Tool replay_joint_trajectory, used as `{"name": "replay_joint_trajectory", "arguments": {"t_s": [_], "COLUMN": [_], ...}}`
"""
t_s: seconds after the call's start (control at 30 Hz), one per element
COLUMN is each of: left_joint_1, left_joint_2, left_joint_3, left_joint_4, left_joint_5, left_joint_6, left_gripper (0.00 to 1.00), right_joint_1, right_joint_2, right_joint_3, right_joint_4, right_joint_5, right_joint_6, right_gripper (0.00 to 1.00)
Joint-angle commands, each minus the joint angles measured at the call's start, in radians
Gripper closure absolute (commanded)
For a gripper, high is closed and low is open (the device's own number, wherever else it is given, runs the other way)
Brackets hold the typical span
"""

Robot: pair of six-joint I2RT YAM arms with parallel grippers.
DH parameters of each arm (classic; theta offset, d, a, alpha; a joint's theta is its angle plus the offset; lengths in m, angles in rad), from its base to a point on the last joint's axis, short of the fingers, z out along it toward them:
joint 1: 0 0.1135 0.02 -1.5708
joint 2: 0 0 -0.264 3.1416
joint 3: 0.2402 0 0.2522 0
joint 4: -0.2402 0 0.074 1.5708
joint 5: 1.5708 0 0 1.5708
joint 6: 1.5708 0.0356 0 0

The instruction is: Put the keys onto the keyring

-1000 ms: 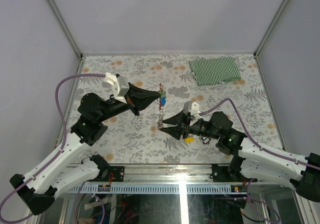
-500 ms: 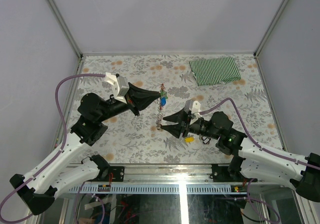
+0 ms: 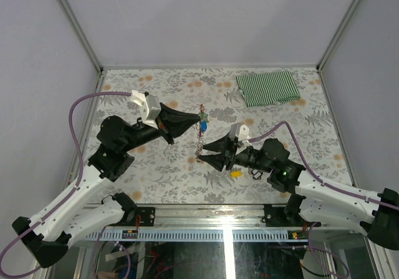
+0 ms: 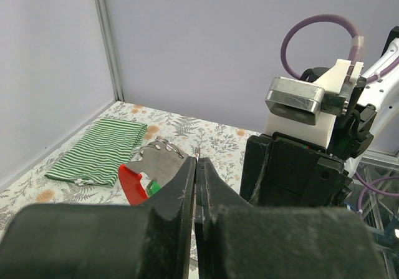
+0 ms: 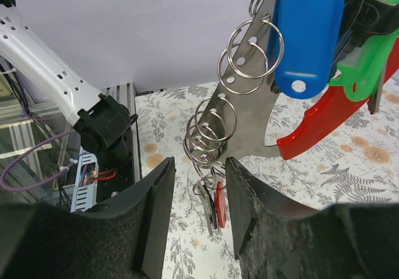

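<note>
1. Right now my left jaws are pinched fully shut on the keyring (image 3: 201, 112). They hold it in the air at the centre of the overhead view, above the table (image 3: 162, 173). Its red clip (image 5: 324, 117) is uppermost and its chain of rings (image 5: 212, 129) hangs down.
2. A blue key (image 5: 305, 35) and a green key (image 5: 365, 67) already hang by the clip, in the upper right of the right wrist view.
3. My right jaws stand about half open and hold nothing. The lower rings dangle in the gap between the two fingers (image 5: 156, 223), touching neither as far as I can see.
4. The yellow key (image 3: 235, 173) lies on the table under the right arm, lower right of centre in the overhead view. I judge it the one left to thread.
5. The step in hand, I think, is catching the chain's lower end so it hangs steady.
6. To do that well I would close slowly on one ring, flat across its plane. I would avoid the small red piece (image 5: 220, 204) at the very bottom.
7. I would hold the left arm motionless while closing, since a tug could twist the silver plate (image 5: 249, 123) in its grip.
8. The striped cloth (image 3: 268, 87) in the upper right of the overhead view plays no part.
</note>
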Motion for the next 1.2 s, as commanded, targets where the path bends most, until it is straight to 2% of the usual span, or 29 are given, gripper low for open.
{"name": "replay_joint_trajectory", "arguments": {"t_s": [0.0, 0.27, 0.53, 1.17], "left_joint_1": [-0.002, -0.002, -0.002, -0.002], "left_joint_2": [-0.013, -0.012, -0.010, -0.011], "left_joint_3": [0.022, 0.021, 0.021, 0.025], "left_joint_4": [0.084, 0.084, 0.086, 0.078], "left_joint_5": [-0.006, -0.008, -0.009, -0.007], "left_joint_6": [-0.008, -0.005, -0.004, -0.003], "left_gripper": [1.00, 1.00, 1.00, 1.00], "right_joint_1": [0.005, 0.003, 0.004, 0.004], "right_joint_2": [0.017, 0.022, 0.014, -0.005], "right_joint_3": [0.020, 0.019, 0.012, -0.008], "right_joint_4": [0.086, 0.112, 0.120, 0.122], "right_joint_5": [-0.037, -0.057, -0.053, 0.047], "right_joint_6": [0.013, 0.026, 0.028, -0.011], "right_gripper": [0.56, 0.62, 0.62, 0.53]}}
